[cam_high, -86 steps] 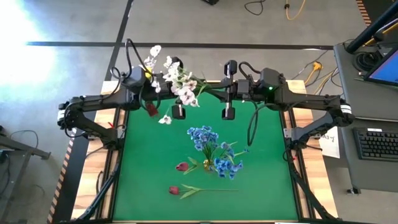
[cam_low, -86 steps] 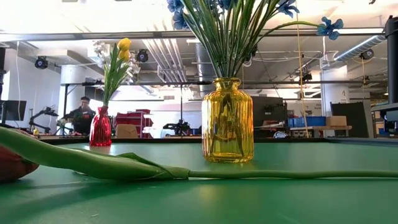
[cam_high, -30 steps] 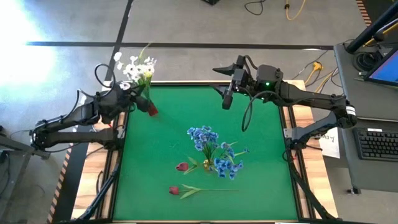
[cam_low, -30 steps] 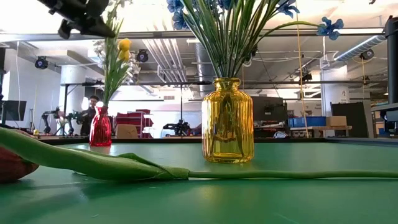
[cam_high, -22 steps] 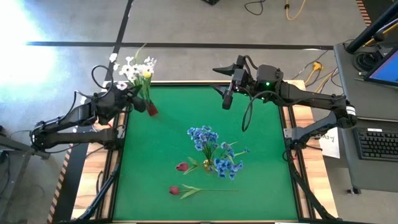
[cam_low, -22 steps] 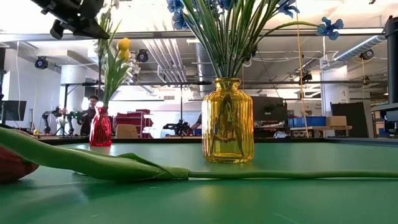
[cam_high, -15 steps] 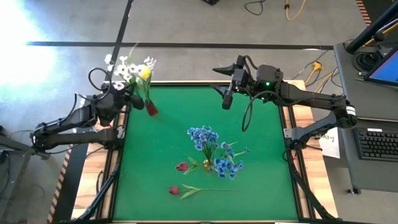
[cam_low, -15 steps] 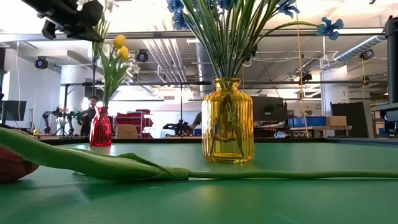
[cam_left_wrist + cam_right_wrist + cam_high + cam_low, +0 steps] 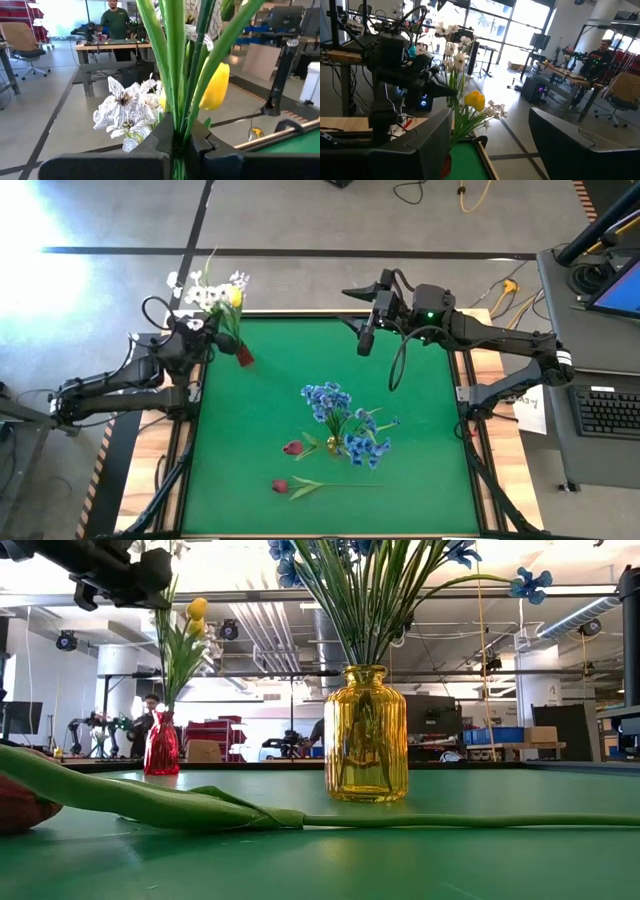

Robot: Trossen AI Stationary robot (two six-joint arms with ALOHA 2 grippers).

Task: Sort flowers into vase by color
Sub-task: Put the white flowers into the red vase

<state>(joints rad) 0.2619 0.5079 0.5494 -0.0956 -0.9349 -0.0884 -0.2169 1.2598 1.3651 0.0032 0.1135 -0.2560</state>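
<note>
A red vase [image 9: 243, 356] stands at the table's far left corner with a yellow tulip [image 9: 198, 610] in it. My left gripper [image 9: 207, 338] is level above it, shut on the green stems of a white-blossom spray [image 9: 203, 285]. At the table's middle a yellow vase [image 9: 366, 735] holds blue flowers [image 9: 338, 420]. Two red tulips [image 9: 292, 448] [image 9: 280, 486] lie flat on the green mat beside it. My right gripper [image 9: 365, 340] hangs open high over the far edge, holding nothing. My left gripper pinches the white spray's green stems [image 9: 176, 127] between its two fingers, below the blossoms. The fingers come level from the table's left side and lie across the stems. The spray stands nearly upright, its lower end reaching down to the red vase's mouth [image 9: 163, 715].
The mat's near left and right parts are bare green [image 9: 430, 480]. Beyond the table's far edge are desks, chairs and a person [image 9: 113, 17]; another person [image 9: 603, 50] sits farther off. A keyboard [image 9: 608, 410] lies right of the table.
My left gripper has drawn back toward the table's left edge and sunk a lot, having shut on the stems. The spray's top has swung toward the left while its lower end has come to the red vase from near my right gripper. My right arm has moved a little and opened its gripper.
</note>
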